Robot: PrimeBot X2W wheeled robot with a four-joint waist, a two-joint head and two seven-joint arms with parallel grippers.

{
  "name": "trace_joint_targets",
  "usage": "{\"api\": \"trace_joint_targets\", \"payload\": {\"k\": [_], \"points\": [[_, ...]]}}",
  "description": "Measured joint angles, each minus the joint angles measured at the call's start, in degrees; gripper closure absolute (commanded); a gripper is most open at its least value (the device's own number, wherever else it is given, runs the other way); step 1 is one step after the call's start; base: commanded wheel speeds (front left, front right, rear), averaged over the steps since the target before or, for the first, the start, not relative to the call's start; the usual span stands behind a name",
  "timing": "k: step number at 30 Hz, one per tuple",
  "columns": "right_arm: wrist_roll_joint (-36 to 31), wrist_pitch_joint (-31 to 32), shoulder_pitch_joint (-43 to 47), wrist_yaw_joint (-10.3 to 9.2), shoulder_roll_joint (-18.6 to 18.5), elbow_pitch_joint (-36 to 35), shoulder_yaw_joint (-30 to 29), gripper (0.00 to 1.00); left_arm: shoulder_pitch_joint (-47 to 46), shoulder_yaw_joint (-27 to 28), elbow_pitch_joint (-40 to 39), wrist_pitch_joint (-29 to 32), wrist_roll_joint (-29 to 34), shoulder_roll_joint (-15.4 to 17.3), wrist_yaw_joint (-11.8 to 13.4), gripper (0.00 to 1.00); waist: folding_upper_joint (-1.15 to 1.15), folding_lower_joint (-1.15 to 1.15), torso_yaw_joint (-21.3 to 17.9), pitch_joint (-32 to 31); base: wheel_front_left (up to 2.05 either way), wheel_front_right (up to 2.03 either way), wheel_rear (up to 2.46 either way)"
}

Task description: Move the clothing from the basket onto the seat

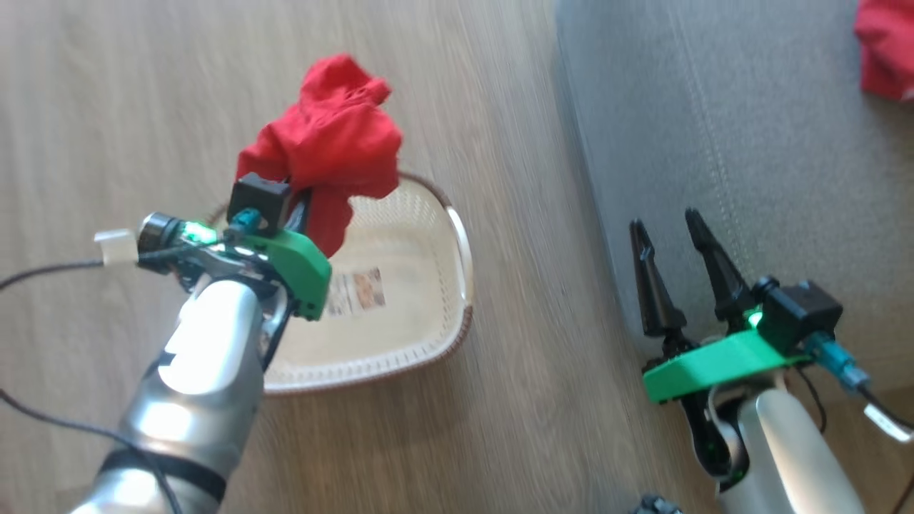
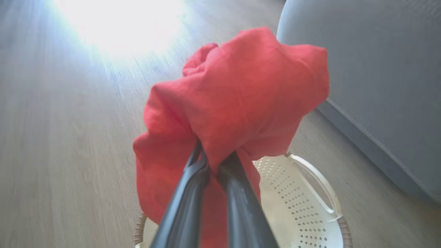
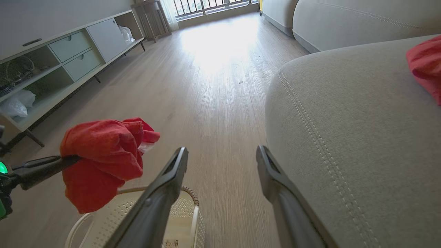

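Your left arm (image 1: 207,357) lies across the lower left of the head view, its silver forearm angled up and to the right, with a green wrist bracket (image 1: 296,264) and a black wrist camera (image 1: 260,200) at its end. Your left gripper (image 2: 213,160) has its two dark fingers (image 2: 186,206) pinched almost together, clamped on a red garment (image 2: 241,93) that bunches over their tips. Your right arm (image 1: 792,442) rises from the lower right, its pale forearm leaning left. Your right gripper (image 1: 664,221) points up the head view, its fingers spread wide apart with nothing between them. A green light glows at each wrist.
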Motion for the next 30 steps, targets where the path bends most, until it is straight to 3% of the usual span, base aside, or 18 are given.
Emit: {"api": "trace_joint_targets", "payload": {"k": [1, 8, 16, 24, 30], "points": [[0.0, 0.0, 0.0, 0.0, 0.0, 0.0, 0.0, 0.0, 0.0, 0.0, 0.0, 0.0, 0.0, 0.0, 0.0, 1.0, 0.0, 0.0, 0.0, 0.0, 0.0, 0.0, 0.0], [-0.14, 0.0, 4.15, 0.0, -0.25, 1.19, 0.18, 0.0, 10.67, 4.32, -23.19, -0.01, 0.21, 0.19, 1.85, 1.0, 0.0, 0.0, 2.82, -8.75, 0.0, 0.0, 0.0], [0.37, 0.0, 7.55, 0.0, -1.55, 1.37, 1.22, 0.0, 17.34, 11.11, -43.68, -0.09, 1.02, -0.47, 1.64, 1.0, 0.0, 0.0, 5.7, -16.01, 0.0, 0.0, 0.0], [0.36, 0.0, 9.73, 0.0, -2.97, 1.01, 1.58, 0.0, 20.23, 11.79, -52.71, -0.53, 2.35, -2.01, -1.8, 1.0, 0.0, 0.0, 8.36, -19.43, 0.0, 0.0, 0.0], [0.33, 0.0, 10.14, 0.0, -2.99, 0.12, 1.6, 0.0, 22.91, 7.44, -54.79, -0.53, 3.31, -2.22, -4.87, 1.0, 0.0, 0.0, 9.17, -20.35, 0.0, 0.0, 0.0]]}}
